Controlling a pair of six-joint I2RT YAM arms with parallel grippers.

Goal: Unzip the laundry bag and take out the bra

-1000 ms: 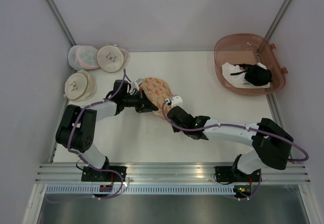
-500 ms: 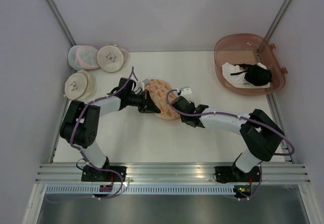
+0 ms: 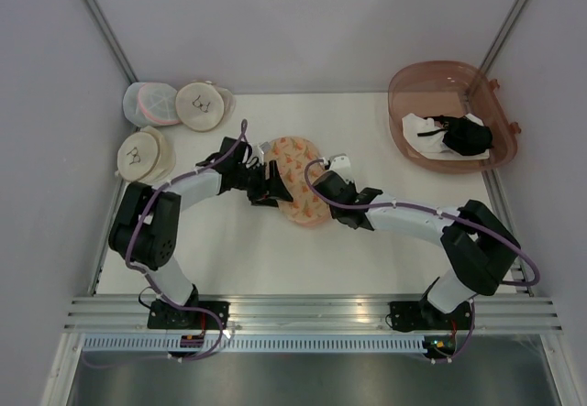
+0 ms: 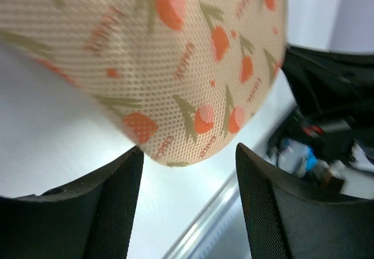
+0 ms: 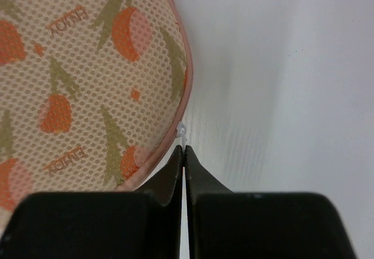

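Note:
The laundry bag (image 3: 295, 179), a peach mesh pouch with orange prints, lies mid-table between both arms. My left gripper (image 3: 271, 182) stands open at its left edge; in the left wrist view the laundry bag (image 4: 175, 54) hangs just past the left gripper (image 4: 188, 174), and nothing sits between the fingers. My right gripper (image 3: 323, 186) is at the bag's right edge. In the right wrist view the right gripper (image 5: 184, 149) is shut on the small white zipper pull (image 5: 183, 133) at the laundry bag's (image 5: 82, 78) pink seam. The bra is hidden.
Two round cream pouches (image 3: 200, 105) (image 3: 145, 154) and a pale mesh pouch with pink trim (image 3: 149, 102) lie at the back left. A reddish basket (image 3: 404, 85) at the back right holds a white cloth (image 3: 424, 131) and a black garment (image 3: 466, 136).
My left gripper has opened and let go of the bag's left edge. The bag has shifted slightly right, and the right gripper has stayed shut on the zipper pull.

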